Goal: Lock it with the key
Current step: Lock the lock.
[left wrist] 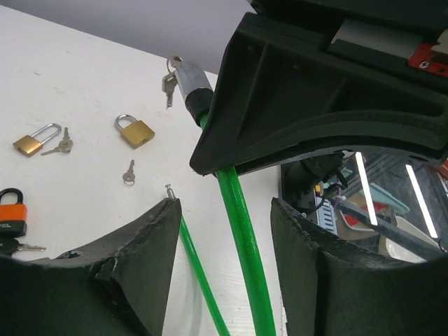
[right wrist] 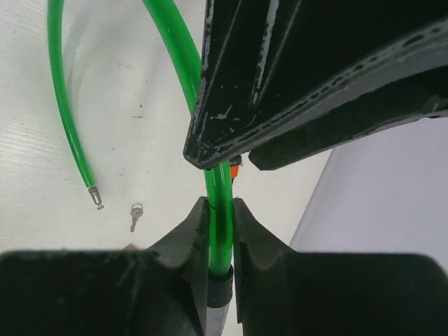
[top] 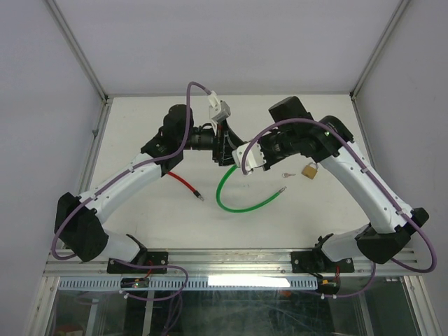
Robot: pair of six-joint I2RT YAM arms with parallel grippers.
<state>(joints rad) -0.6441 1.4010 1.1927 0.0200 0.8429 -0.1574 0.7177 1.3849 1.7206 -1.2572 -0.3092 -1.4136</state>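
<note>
My right fingers (right wrist: 187,238) pinch the green cable lock (right wrist: 218,203) beside its black collar. My left fingers (left wrist: 143,266) stand spread on either side of the same cable. Beyond, keys (left wrist: 169,80) hang at the cable's silver barrel (left wrist: 189,75). A loose key (left wrist: 129,171), two brass padlocks (left wrist: 135,131) and an orange padlock (left wrist: 10,208) lie on the bench (left wrist: 70,91) farther off.

There are 2 hands: the left hand (left wrist: 225,210) and the right hand (right wrist: 220,206). There is 1 green cable (left wrist: 241,231) and 1 red cable (top: 183,182).

Beyond the left hand are 3 padlocks: 1 tall gold padlock (left wrist: 31,140), 1 short gold padlock (left wrist: 134,131) and 1 orange padlock (left wrist: 10,206). 1 lone key (left wrist: 129,171) lies near that hand.

The bunch of keys (left wrist: 168,82) is too small to count.
</note>
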